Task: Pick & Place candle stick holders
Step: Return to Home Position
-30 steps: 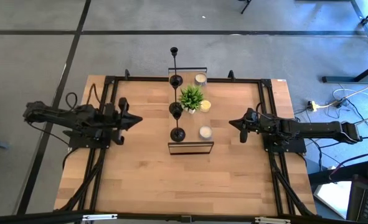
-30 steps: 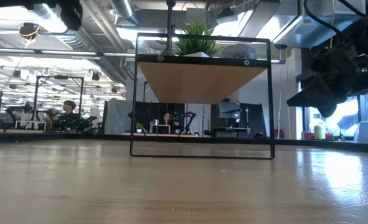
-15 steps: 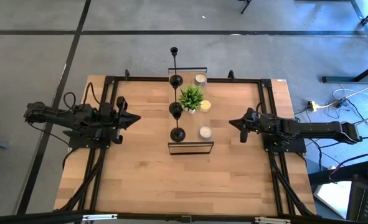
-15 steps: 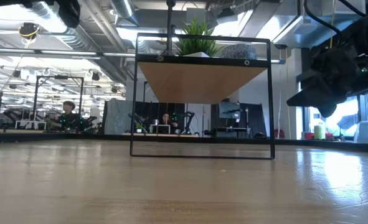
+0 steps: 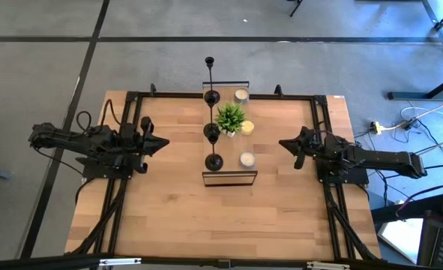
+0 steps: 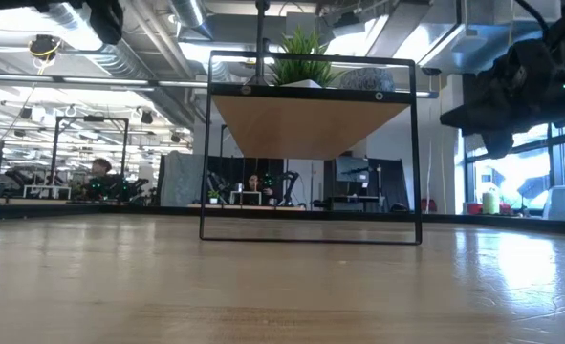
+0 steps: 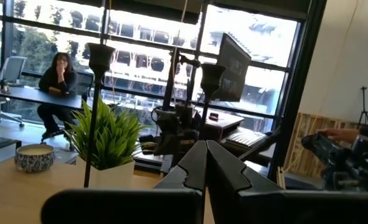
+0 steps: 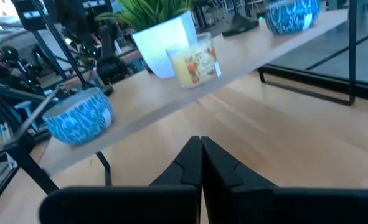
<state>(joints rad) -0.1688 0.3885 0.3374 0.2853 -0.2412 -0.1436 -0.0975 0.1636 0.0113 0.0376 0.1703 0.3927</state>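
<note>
Standing in a row along the left arm's side of the shelf [image 6: 311,122], there they are: three candle stick holders [image 5: 212,132], all upright, black bases on the wooden board, the tallest at one end of the row. Just beside them, on the other half of the board, the little green plant [image 5: 231,117] sits in the middle with three small candles [image 5: 247,159] near it. The shelf stands mid-table [image 5: 176,214] on its thin black frame. Out on the left, the left gripper [image 5: 166,143] hangs well clear of the shelf, fingers pressed together on nothing. And across the way, the right gripper [image 5: 282,143] is likewise apart from the shelf, fingers closed tight, empty, pointing in at the candles.
</note>
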